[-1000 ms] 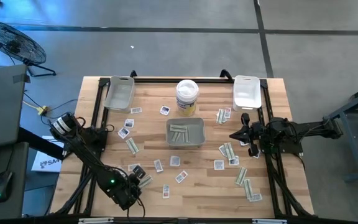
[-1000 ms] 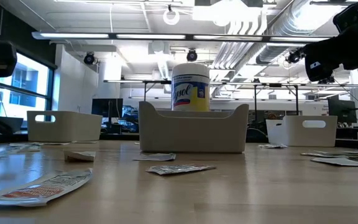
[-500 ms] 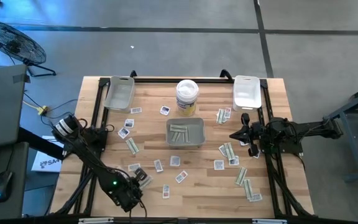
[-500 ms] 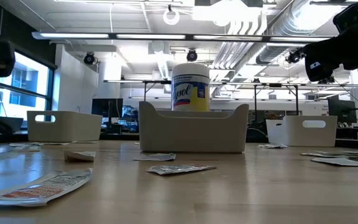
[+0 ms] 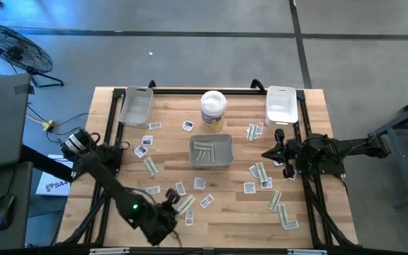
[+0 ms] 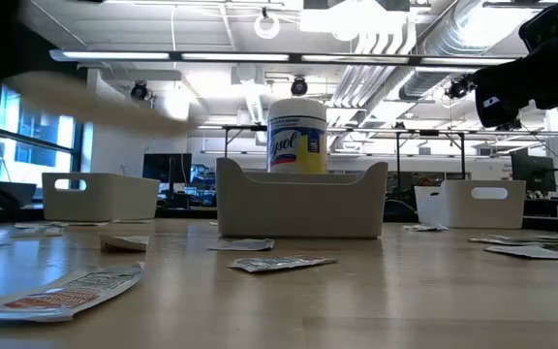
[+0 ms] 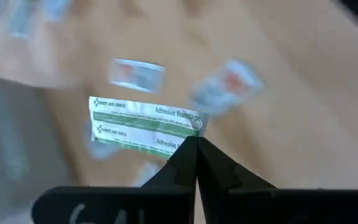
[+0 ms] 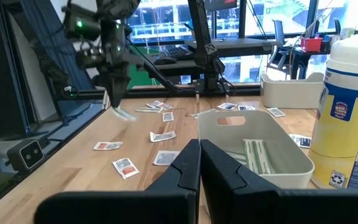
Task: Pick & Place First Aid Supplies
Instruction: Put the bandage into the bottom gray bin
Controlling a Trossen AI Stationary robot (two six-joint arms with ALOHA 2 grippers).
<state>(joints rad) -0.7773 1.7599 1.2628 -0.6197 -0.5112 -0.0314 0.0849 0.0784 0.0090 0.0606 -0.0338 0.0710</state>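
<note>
The first aid supplies are many small flat packets scattered on the wooden table point(image 5: 225, 212), with several pale strips lying in the grey centre tray point(image 5: 211, 150). My left gripper point(image 5: 174, 208) is over the near left part of the table, shut on green-and-white adhesive bandage strips point(image 7: 143, 124). They also show in the high view point(image 5: 185, 204) and as a pale blur in the low view point(image 6: 95, 102). My right gripper point(image 5: 266, 153) is shut and empty, holding still above the table's right side. My left gripper pinches the bandage strips by one end point(image 7: 191, 129) between its two fingertips. Two printed strips show side by side. They stick out beyond the fingertips, lifted clear of the table and the packets below.
A tall white tub with a yellow label point(image 5: 213, 110) stands behind the centre tray. A grey tray point(image 5: 136, 105) is at the far left corner and a white tray point(image 5: 280, 104) at the far right. Loose packets lie at the left point(image 5: 149, 166) and right point(image 5: 278, 205).
My left gripper has risen from the table with the bandage strips held in it. The strips now show as a raised blur at the low view's upper left.
</note>
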